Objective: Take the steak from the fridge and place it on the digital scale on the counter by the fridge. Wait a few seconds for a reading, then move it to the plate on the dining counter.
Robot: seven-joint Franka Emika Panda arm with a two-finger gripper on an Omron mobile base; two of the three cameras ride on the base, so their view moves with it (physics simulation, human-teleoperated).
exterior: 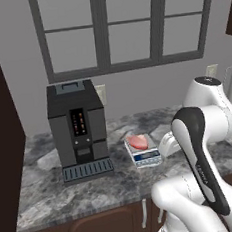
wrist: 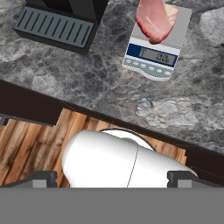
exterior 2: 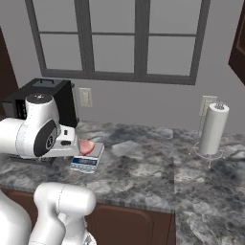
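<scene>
Steak (wrist: 154, 21): flat pink-red slab lying on the digital scale (wrist: 154, 56), at the top right of the hand view; its near edge hangs a little over the display strip. In the left base view the steak (exterior: 137, 142) sits at centre frame.
Digital scale: on the counter (exterior: 85, 191), just right of the black coffee machine (exterior: 78, 129) — close beside it but apart. In the right base view the scale (exterior 2: 87, 159) shows at left of centre, partly behind the arm.
Gripper (wrist: 113, 178): two dark fingertips at the bottom corners of the hand view, spread wide apart, clasping nothing (well clear of the steak, out over the counter's front edge).
Paper towel roll (exterior 2: 213, 128): upright on its stand, right side of the right base view — far from the scale.
Window (exterior: 124, 24): above the counter, upper part of the frame.
</scene>
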